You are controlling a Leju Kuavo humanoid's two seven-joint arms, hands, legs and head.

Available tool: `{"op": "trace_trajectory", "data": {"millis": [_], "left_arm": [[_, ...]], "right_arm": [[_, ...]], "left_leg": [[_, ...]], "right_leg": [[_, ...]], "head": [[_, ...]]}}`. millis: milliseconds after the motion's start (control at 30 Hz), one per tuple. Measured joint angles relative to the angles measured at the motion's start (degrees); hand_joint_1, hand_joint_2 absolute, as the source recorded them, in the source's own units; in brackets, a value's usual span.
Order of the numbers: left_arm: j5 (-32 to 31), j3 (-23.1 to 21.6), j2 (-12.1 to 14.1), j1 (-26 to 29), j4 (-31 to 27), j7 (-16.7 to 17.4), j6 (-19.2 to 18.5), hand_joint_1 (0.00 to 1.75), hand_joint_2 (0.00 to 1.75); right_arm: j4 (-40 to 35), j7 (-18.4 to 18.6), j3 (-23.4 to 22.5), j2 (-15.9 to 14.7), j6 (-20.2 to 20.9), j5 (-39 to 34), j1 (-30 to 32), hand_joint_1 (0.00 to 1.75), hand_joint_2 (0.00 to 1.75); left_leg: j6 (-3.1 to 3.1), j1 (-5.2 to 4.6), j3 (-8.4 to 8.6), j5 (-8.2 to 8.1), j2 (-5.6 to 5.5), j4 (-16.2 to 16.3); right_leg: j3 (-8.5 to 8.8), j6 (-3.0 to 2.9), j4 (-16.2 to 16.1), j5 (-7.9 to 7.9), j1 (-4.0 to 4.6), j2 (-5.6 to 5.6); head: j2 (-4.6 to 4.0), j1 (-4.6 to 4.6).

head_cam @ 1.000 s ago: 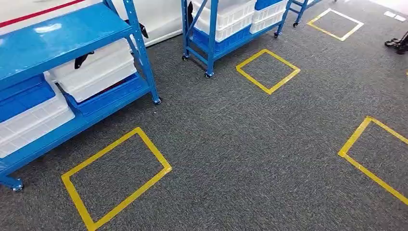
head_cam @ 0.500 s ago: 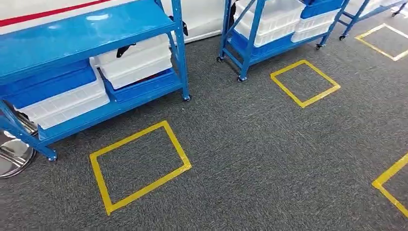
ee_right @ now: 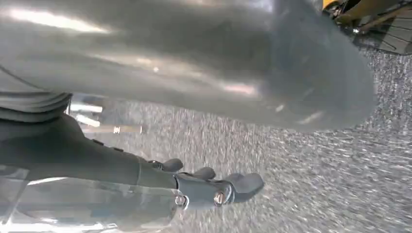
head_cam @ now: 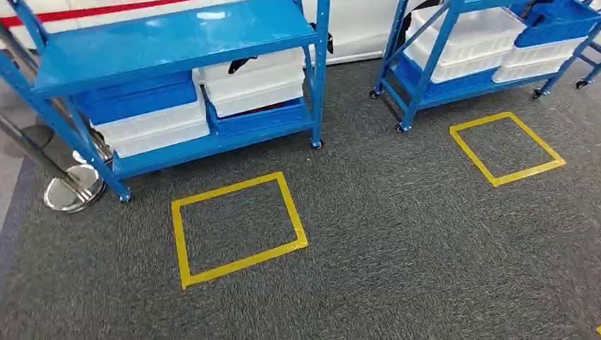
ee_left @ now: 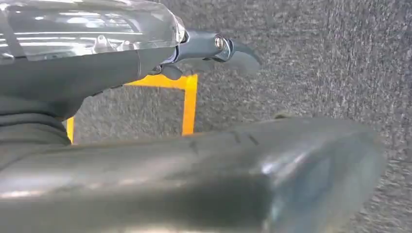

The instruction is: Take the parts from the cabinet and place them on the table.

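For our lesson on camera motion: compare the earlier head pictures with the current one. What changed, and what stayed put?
The whole scene slid rightward: the camera turned left. The near blue rack came fully into frame, and a chrome post base appeared. Racks, white bins and yellow floor squares did not themselves move.

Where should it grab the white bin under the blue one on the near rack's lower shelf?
Likely the white bin by its front lip, from the aisle side: that rim faces the floor square. The blue bin stacked on top blocks a grip from above, and the rack post stands off to one side.
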Motion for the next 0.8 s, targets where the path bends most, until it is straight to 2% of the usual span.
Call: {"op": "trace_trajectory", "data": {"millis": [67, 100, 133, 167, 200, 233, 267, 300, 367, 400, 433, 467, 500, 567, 600, 633, 667, 700, 733, 767, 800], "left_arm": [[-0.1, 0.0, 0.0, 0.3, 0.0, 0.0, 0.0, 0.00, 0.00], [-0.1, 0.0, 0.0, 0.4, 0.0, 0.0, 0.0, 0.00, 0.00], [-0.2, -0.1, -0.1, 0.3, 0.0, 0.0, -0.1, 0.00, 0.00], [-0.2, -0.1, -0.1, 0.2, 0.0, 0.0, -0.1, 0.00, 0.00], [-0.2, -0.2, -0.1, 0.0, 0.0, 0.0, -0.1, 0.00, 0.00], [-0.2, -0.3, -0.1, -0.1, 0.0, 0.0, -0.1, 0.00, 0.00], [-0.2, -0.4, -0.1, 0.0, 0.0, 0.0, -0.1, 0.00, 0.00], [-0.1, -0.4, -0.1, 0.2, 0.0, 0.0, -0.1, 0.00, 0.00], [-0.1, -0.4, -0.2, 0.3, 0.0, 0.1, -0.3, 0.00, 0.00], [-0.1, -0.4, -0.2, 0.2, 0.0, 0.1, -0.4, 0.00, 0.00], [-0.1, -0.4, -0.2, 0.1, 0.0, 0.0, -0.4, 0.00, 0.00], [0.0, -0.4, -0.2, -0.1, 0.0, 0.0, -0.4, 0.00, 0.00], [0.0, -0.4, -0.2, -0.1, 0.0, 0.0, -0.4, 0.00, 0.00], [0.0, -0.4, -0.2, 0.3, 0.0, 0.0, -0.5, 0.00, 0.00], [0.0, -0.4, 0.0, 0.4, 0.0, 0.0, -0.4, 0.00, 0.00], [0.0, -0.5, 0.0, 0.5, 0.0, 0.0, -0.5, 0.00, 0.00], [0.0, -0.5, 0.0, 0.4, 0.0, 0.0, -0.5, 0.00, 0.00], [0.0, -0.5, 0.0, 0.2, 0.0, 0.0, -0.6, 0.00, 0.00], [0.0, -0.5, 0.0, 0.1, 0.0, 0.0, -0.6, 0.00, 0.00], [0.0, -0.5, 0.0, 0.1, 0.0, 0.0, -0.6, 0.00, 0.00], [0.0, -0.5, 0.0, 0.2, 0.0, 0.0, -0.6, 0.00, 0.00]], "right_arm": [[0.0, 0.0, 0.0, 0.0, 0.0, 0.0, -0.5, 0.00, 0.00], [-0.1, 0.0, 0.0, 0.0, 0.0, 0.0, -0.5, 0.00, 0.00], [-0.1, 0.0, 0.0, 0.0, -0.1, 0.0, -0.3, 0.00, 0.00], [-0.1, -0.1, 0.0, 0.0, -0.1, 0.0, -0.2, 0.00, 0.00], [0.0, -0.1, 0.0, 0.0, -0.1, -0.1, 0.0, 0.00, 0.00], [0.0, 0.0, -0.1, 0.0, -0.1, -0.1, 0.1, 0.00, 0.00], [0.0, 0.0, -0.1, 0.0, -0.1, -0.1, 0.2, 0.00, 0.00], [0.0, -0.1, -0.1, 0.0, -0.2, -0.1, 0.3, 0.00, 0.00], [0.0, -0.1, -0.2, 0.0, -0.3, -0.1, 0.3, 0.00, 0.00], [0.0, -0.1, -0.3, 0.0, -0.3, -0.1, 0.3, 0.00, 0.00], [0.0, -0.2, -0.4, 0.0, -0.3, -0.1, 0.6, 0.00, 0.00], [0.0, -0.2, -0.4, 0.0, -0.3, -0.1, 0.6, 0.00, 0.00], [0.0, -0.3, -0.5, 0.0, -0.3, -0.1, 0.4, 0.00, 0.00], [0.0, -0.2, -0.5, 0.0, -0.3, -0.1, 0.1, 0.00, 0.00], [0.0, -0.2, -0.5, 0.1, -0.3, -0.1, 0.0, 0.00, 0.00], [0.0, -0.2, -0.5, 0.2, -0.3, 0.0, 0.1, 0.00, 0.00], [0.0, -0.2, -0.5, 0.2, -0.3, 0.0, 0.2, 0.00, 0.00], [0.0, -0.2, -0.6, 0.2, -0.3, 0.0, 0.4, 0.00, 0.00], [0.0, -0.2, -0.6, 0.2, -0.3, 0.0, 0.6, 0.00, 0.00], [0.0, -0.2, -0.6, 0.1, -0.3, 0.0, 0.6, 0.00, 0.00], [0.0, -0.2, -0.7, 0.2, -0.3, 0.0, 0.6, 0.00, 0.00]], "left_leg": [[0.71, -0.01, -0.26, 0.28, -1.42, -0.3], [1.13, 0.50, 0.26, 0.77, -1.80, -0.9], [1.37, 0.53, 0.19, 0.93, -2.32, -1.0], [1.66, 0.53, -0.06, 1.12, -2.93, -0.9], [1.82, 0.50, -0.28, 1.23, -3.59, -0.9], [1.84, 0.47, -0.46, 1.29, -4.39, -0.9], [1.80, 0.47, -0.58, 1.33, -5.14, -0.8], [1.76, 0.53, -0.62, 1.35, -6.18, -0.6], [1.56, 0.68, -0.55, 1.31, -7.76, -0.3], [1.21, 0.79, -0.57, 1.22, -8.76, 0.0], [0.86, 0.68, -0.87, 1.12, -9.35, 0.3], [0.45, 0.49, -1.36, 1.03, -10.16, 0.9], [0.05, 0.60, -1.60, 1.25, -10.59, 0.7], [-0.82, 0.78, -1.93, 1.73, -12.02, 0.2], [-1.01, 0.90, -2.19, 1.50, -12.18, 0.6], [-1.13, 0.53, -2.79, 0.38, -8.62, 2.0], [-1.37, 0.55, -4.58, -2.18, -6.00, 5.8], [-1.56, 0.72, -6.70, -4.61, -4.92, 10.4], [-1.71, 0.78, -8.85, -6.74, -4.45, 15.3], [-1.80, 0.79, -10.21, -7.73, -4.23, 18.6], [-1.78, 0.79, -10.29, -7.32, -4.12, 19.2]], "right_leg": [[0.35, 0.59, -0.2, 0.01, 0.03, -1.33], [0.26, 1.13, 0.3, -0.55, -0.38, 0.45], [-0.37, 1.42, 2.0, -2.04, -0.44, 3.96], [-2.15, 1.48, 5.7, -4.57, -0.52, 5.77], [-4.35, 1.57, 10.5, -7.05, -0.69, 6.55], [-6.36, 1.64, 14.8, -8.75, -0.74, 6.77], [-7.53, 1.69, 17.2, -9.24, -0.74, 6.85], [-7.65, 1.72, 17.3, -8.05, -0.81, 6.90], [-4.65, 1.69, 10.8, -3.42, -1.07, 7.30], [-1.81, 1.71, 4.4, -0.18, -1.41, 9.14], [-0.65, 1.63, 1.6, -0.16, -1.80, 12.39], [-0.66, 1.54, 1.0, -0.36, -1.63, 12.64], [-0.80, 1.33, 1.2, -0.37, -1.52, 11.80], [-0.72, 0.52, 1.2, -0.17, -1.24, 10.52], [-0.66, -0.08, 0.6, 0.19, -1.85, 9.46], [-0.60, -0.42, 0.5, 0.26, -1.65, 8.84], [-0.68, -1.00, 0.5, 0.24, -1.42, 7.81], [-0.77, -1.09, 0.5, 0.22, -1.19, 6.93], [-0.84, -1.17, 0.5, 0.17, -0.95, 5.92], [-0.89, -1.24, 0.6, 0.13, -0.79, 5.04], [-0.86, -1.25, 0.6, 0.11, -0.70, 4.29]], "head": [[0.00, -0.02], [0.00, -0.02], [0.00, 0.00], [0.00, 0.00], [0.00, 0.00], [0.00, 0.00], [0.00, 0.00], [0.00, 0.00], [0.00, 0.00], [0.00, 0.00], [0.00, 0.00], [0.00, -0.02], [0.00, -0.02], [0.00, -0.02], [0.00, -0.02], [0.00, -0.04], [0.00, -0.11], [0.00, -0.11], [0.00, -0.11], [0.00, -0.11], [0.00, -0.11]]}}
